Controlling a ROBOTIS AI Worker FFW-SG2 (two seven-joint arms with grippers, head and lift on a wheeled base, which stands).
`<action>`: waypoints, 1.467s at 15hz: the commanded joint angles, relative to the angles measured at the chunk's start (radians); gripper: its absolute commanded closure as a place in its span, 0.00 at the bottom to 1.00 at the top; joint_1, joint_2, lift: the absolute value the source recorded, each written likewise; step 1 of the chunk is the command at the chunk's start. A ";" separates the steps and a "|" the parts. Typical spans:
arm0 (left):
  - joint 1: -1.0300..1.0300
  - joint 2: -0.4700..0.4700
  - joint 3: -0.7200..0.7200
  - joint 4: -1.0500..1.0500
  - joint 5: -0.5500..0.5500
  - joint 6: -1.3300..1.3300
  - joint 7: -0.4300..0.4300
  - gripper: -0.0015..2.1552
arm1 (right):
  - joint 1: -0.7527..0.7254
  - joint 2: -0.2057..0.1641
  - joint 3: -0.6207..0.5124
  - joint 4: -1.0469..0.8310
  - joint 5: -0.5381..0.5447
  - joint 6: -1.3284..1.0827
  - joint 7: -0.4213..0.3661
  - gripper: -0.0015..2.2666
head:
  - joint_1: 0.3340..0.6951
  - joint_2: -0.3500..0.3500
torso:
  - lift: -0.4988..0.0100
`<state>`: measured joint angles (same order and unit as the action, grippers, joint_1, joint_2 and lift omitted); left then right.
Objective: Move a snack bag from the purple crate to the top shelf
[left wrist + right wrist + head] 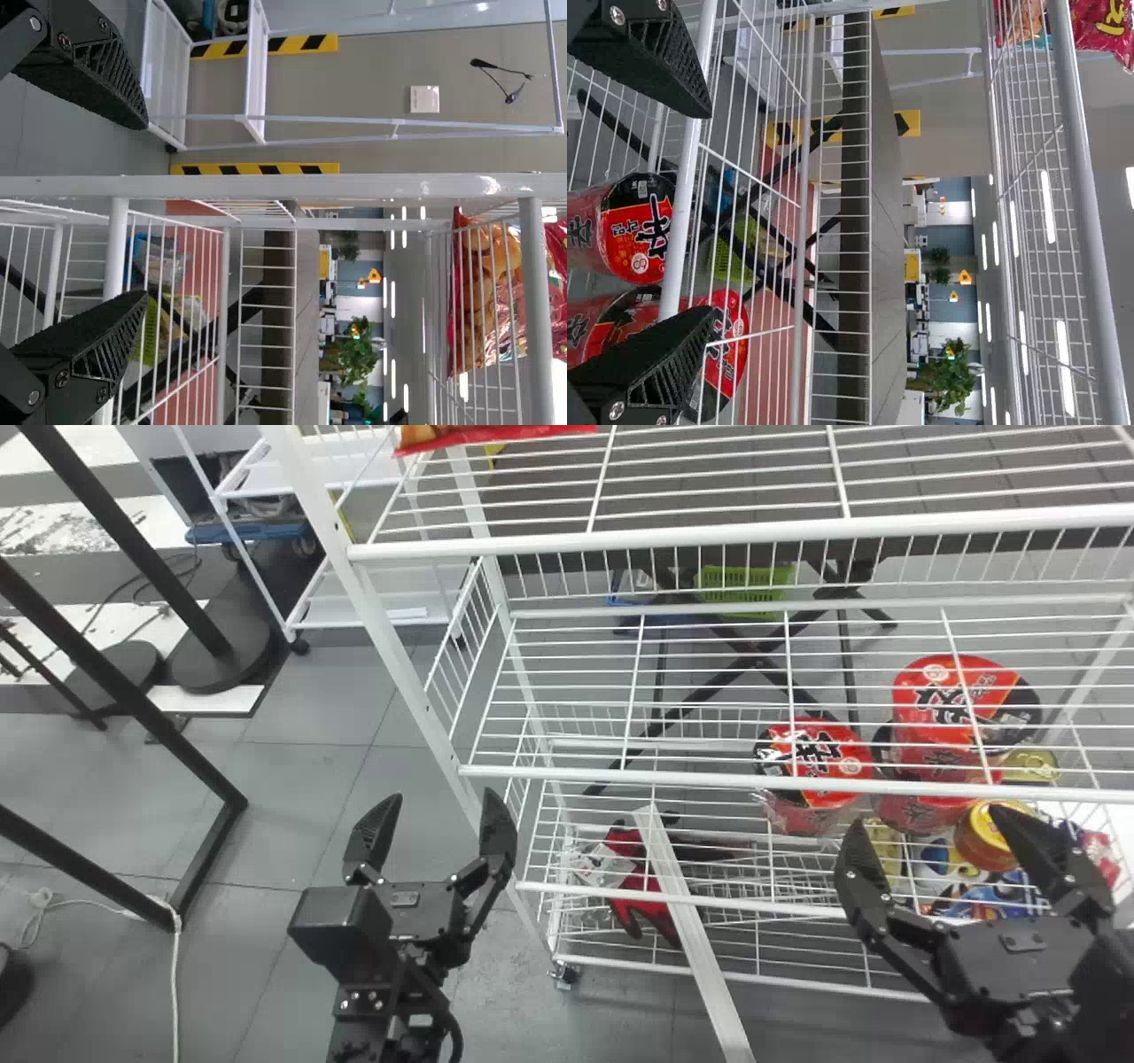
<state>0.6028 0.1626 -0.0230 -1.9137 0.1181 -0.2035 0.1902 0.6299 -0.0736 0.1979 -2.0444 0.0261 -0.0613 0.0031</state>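
Grey tiled floor [292, 779] around the white wire rack [381, 633], aisle and shelving gear behind. Red snack bag [496, 434] is lying on the rack's top shelf [620, 540], toward the rack's left end. Left gripper [441, 799] is in front of the rack by its left post, jaws wide apart, nothing in them. Right gripper [928, 819] is in front of the rack's right part, jaws also wide, also empty.

Status: my read is the placement is done, or that bag is just stock. Can't tell which from these frames, since nothing ties it to the purple crate. If it's the one, I only need to back both arms off the rack. If not, the whole pick and place is left.

Hard to see: head view crops the bag at its top edge. Left wrist has it through the rack's wires, and I can't tell if the pink-red part beside it is a second bag. Red noodle tubs [811, 766] low in the rack sit behind wire too; the right gripper covers some goods below them.
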 commanded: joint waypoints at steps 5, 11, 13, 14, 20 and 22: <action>0.000 0.000 0.000 0.004 0.000 -0.003 0.000 0.08 | -0.001 0.000 0.000 0.006 -0.002 -0.007 0.000 0.00 | 1.00 0.82 | 0.28; -0.001 0.000 0.000 0.007 0.000 -0.003 0.000 0.08 | -0.001 0.000 0.000 0.006 -0.002 -0.004 -0.002 0.00 | 1.00 0.82 | 0.24; -0.001 -0.002 0.000 0.007 0.000 -0.003 -0.002 0.08 | -0.001 0.002 0.000 0.006 -0.002 -0.004 -0.002 0.00 | 1.00 0.82 | 0.22; -0.001 -0.002 0.000 0.007 0.000 -0.003 0.000 0.08 | -0.001 0.000 0.000 0.006 0.000 -0.004 -0.002 0.00 | 1.00 0.82 | 0.21; -0.003 -0.002 0.000 0.008 0.000 -0.003 0.000 0.08 | -0.001 0.002 0.000 0.007 0.000 -0.004 -0.002 0.00 | 1.00 0.82 | 0.17; -0.003 -0.002 0.000 0.008 0.000 -0.003 0.000 0.08 | -0.001 0.002 0.002 0.007 0.000 -0.004 -0.002 0.00 | 1.00 0.82 | 0.15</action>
<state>0.5999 0.1610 -0.0229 -1.9052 0.1181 -0.2062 0.1902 0.6289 -0.0721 0.1984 -2.0371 0.0258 -0.0651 0.0015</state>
